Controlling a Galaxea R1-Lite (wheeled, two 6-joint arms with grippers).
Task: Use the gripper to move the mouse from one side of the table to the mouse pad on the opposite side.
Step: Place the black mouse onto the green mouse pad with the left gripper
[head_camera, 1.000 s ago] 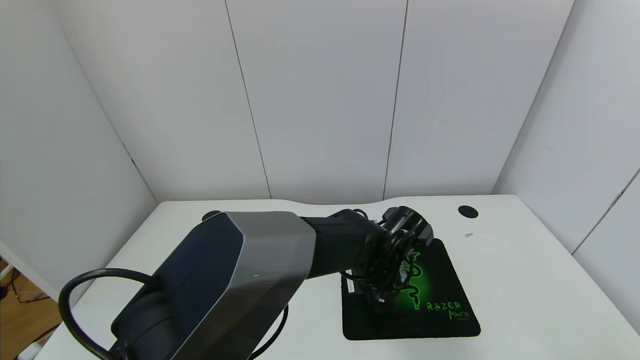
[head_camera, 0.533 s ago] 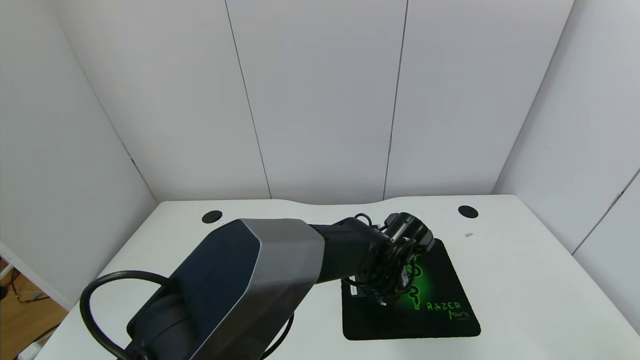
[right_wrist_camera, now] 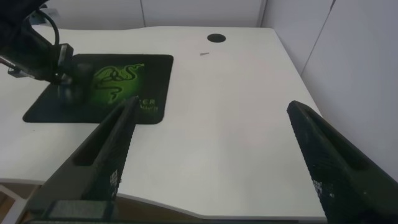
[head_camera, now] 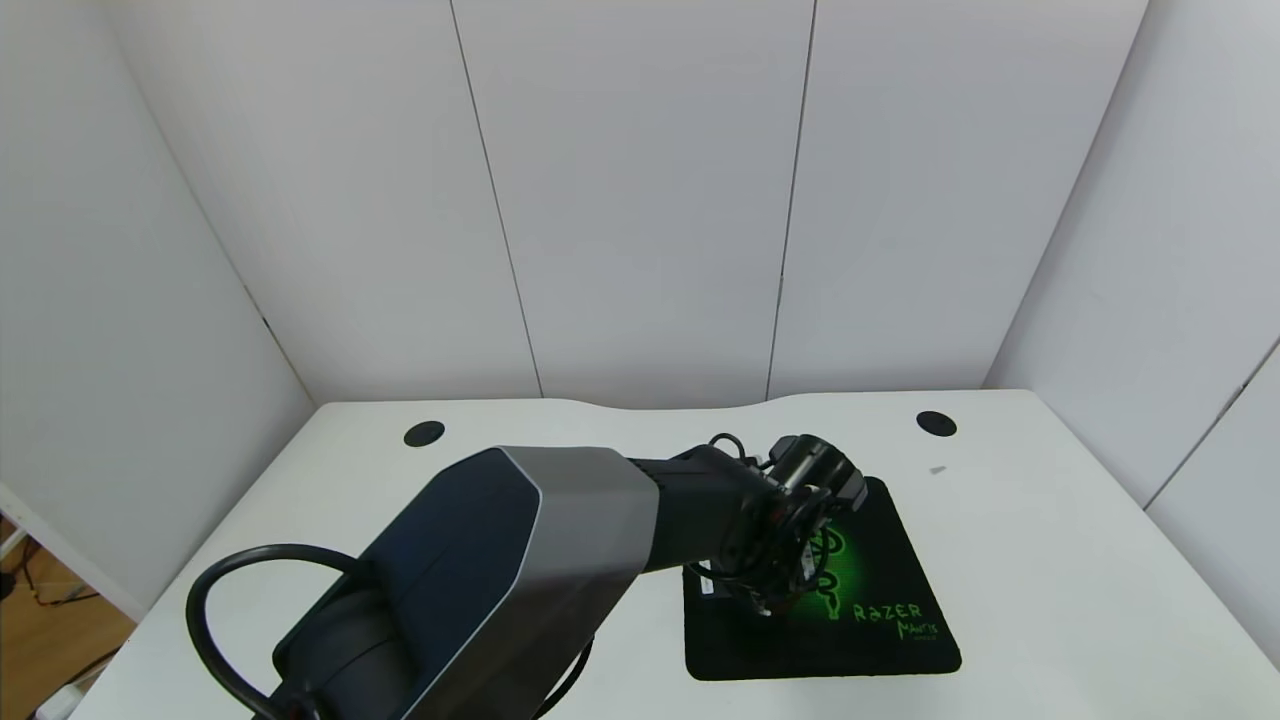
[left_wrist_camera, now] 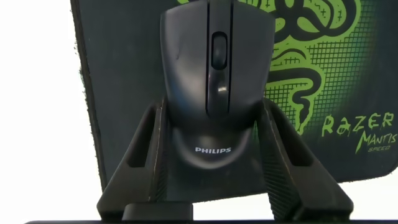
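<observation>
mouse (left_wrist_camera: 214,81) clamped in left gripper (left_wrist_camera: 214,146) jaws over mouse pad (left_wrist_camera: 323,62); lower until seated flat, then release. right gripper (right_wrist_camera: 214,165) parked, jaws apart.

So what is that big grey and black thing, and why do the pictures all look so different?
It is a robot's arm. The robot has a camera on its head and one on each wrist, so you get three looks at the same moment.

From the head, you see the left arm reaching over a white table to a black mouse pad with a green snake drawing.

The left wrist camera looks along the left gripper, the robot's claw. Its two fingers sit on either side of a black computer mouse, pressed against it, with the pad right underneath. I can't tell if the mouse is touching the pad.

The right wrist camera shows the right gripper open, holding nothing, waiting near the table's front edge.
</observation>
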